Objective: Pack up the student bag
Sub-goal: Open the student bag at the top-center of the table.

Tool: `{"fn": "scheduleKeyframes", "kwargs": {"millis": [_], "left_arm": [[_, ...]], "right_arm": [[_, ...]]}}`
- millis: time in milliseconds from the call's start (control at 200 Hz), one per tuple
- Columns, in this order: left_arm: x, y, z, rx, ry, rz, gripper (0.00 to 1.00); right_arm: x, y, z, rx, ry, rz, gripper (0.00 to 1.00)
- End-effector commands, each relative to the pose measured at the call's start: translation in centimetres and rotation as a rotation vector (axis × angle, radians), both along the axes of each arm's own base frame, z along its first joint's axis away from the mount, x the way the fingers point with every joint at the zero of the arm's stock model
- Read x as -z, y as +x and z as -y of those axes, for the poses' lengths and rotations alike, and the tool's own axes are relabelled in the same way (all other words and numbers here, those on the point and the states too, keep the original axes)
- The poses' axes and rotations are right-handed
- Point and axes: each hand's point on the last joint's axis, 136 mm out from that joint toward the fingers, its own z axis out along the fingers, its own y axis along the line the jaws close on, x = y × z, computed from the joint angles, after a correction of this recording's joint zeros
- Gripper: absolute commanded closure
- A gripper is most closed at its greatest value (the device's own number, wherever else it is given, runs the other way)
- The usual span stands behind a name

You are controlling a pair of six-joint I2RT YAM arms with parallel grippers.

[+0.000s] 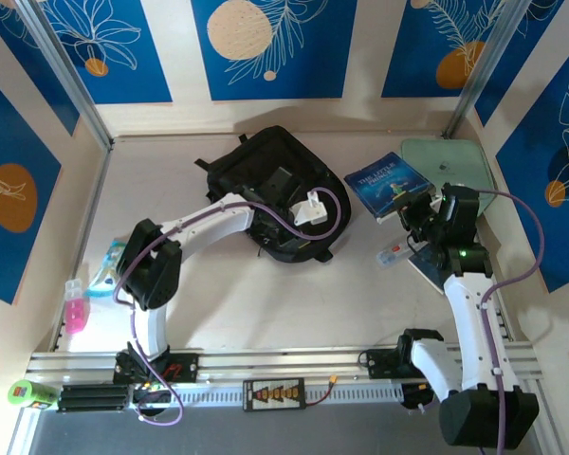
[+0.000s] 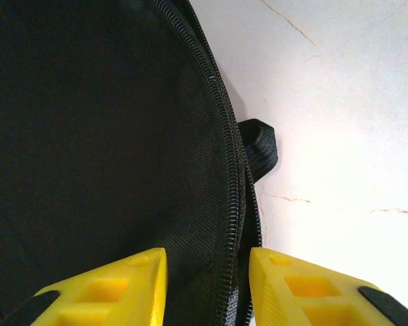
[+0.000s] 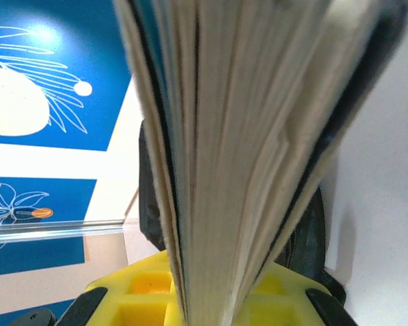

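Backpack (image 1: 266, 175) lay on the table (image 1: 266, 313) at about 12 o'clock from table centre, the biggest item there, black and slumped flat. Left arm was stretched from its base out over the bag, with the left gripper (image 1: 311, 210) at the bag's 4 o'clock side. In the left wrist view the left gripper (image 2: 208, 261) had its yellow fingers (image 2: 132, 282) either side of the bag's (image 2: 88, 136) zipper (image 2: 228, 170) rim, fabric in the gap between them. Jaws were part-way apart; couldn't tell whether they were pinching the rim or just straddling it. A black strap loop (image 2: 258, 146) stuck out past the zipper at 1 o'clock from the fingertips, bare table (image 2: 340, 102) beyond it. Right gripper (image 1: 419, 220) sat at 3 o'clock from the bag, at the lower-right corner of a blue book (image 1: 387, 182). In the right wrist view the right gripper (image 3: 204, 272) was clamped on that book (image 3: 245, 136), page edges running straight up from between the fingers. A small white-and-red item (image 1: 391, 254) lay on the table at 7 o'clock from the right gripper. A pink bottle (image 1: 73, 308) and a pale case (image 1: 106, 273) sat near the table's 9 o'clock edge, well apart from the bag.
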Motion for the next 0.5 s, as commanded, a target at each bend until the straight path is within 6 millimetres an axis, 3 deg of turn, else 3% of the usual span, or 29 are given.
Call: {"fn": "scheduleKeyframes", "kwargs": {"millis": [0, 335, 495], "left_arm": [[0.6, -0.9, 0.4, 0.060, 0.022, -0.023, 0.63], [1.7, -0.9, 0.7, 0.116, 0.103, -0.003, 0.69], [0.2, 0.5, 0.1, 0.108, 0.159, 0.087, 0.85]], "right_arm": [[-1.8, -0.2, -0.3, -0.029, 0.013, 0.072, 1.00], [-1.1, -0.3, -0.1, -0.020, 0.027, 0.054, 1.00], [-1.2, -0.5, 0.3, -0.015, -0.003, 0.046, 1.00]]}}
